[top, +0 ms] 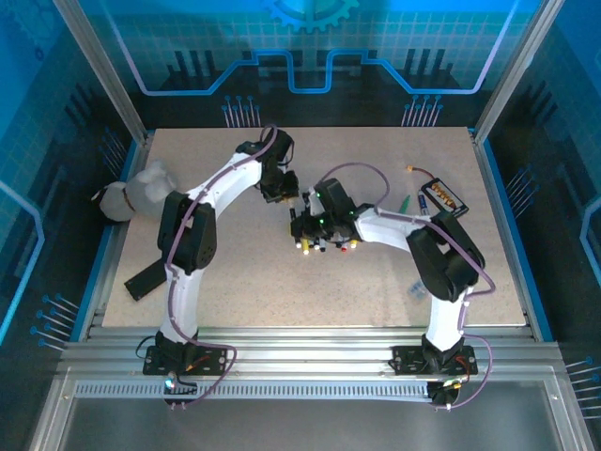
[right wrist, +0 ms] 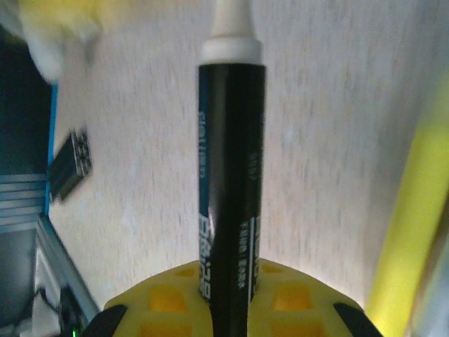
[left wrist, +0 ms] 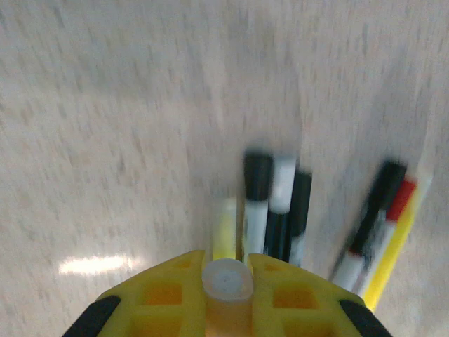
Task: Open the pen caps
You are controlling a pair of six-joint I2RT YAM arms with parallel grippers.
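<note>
**A:** While the right fingers [right wrist: 165, 291] clamp the black pen [right wrist: 231, 161], its long axis runs straight out from them. The bare white nib [right wrist: 228, 24] is at the far end, so we call that cap off.

**B:** Agreed. The left fingers [left wrist: 165, 295] pinch the white cap [left wrist: 226, 281] end-on, and we read it as gripped.

**A:** Overhead, both wrists meet mid-counter [top: 254, 282], with the other pens [top: 324, 246] right by the right wrist.

**B:** The left wrist view adds what overhead blurs: those pens lie side by side ahead of the left fingers, with the black cap [left wrist: 257, 175] and the other capped ends pointing away. We'd say both arms must let go first.
</note>
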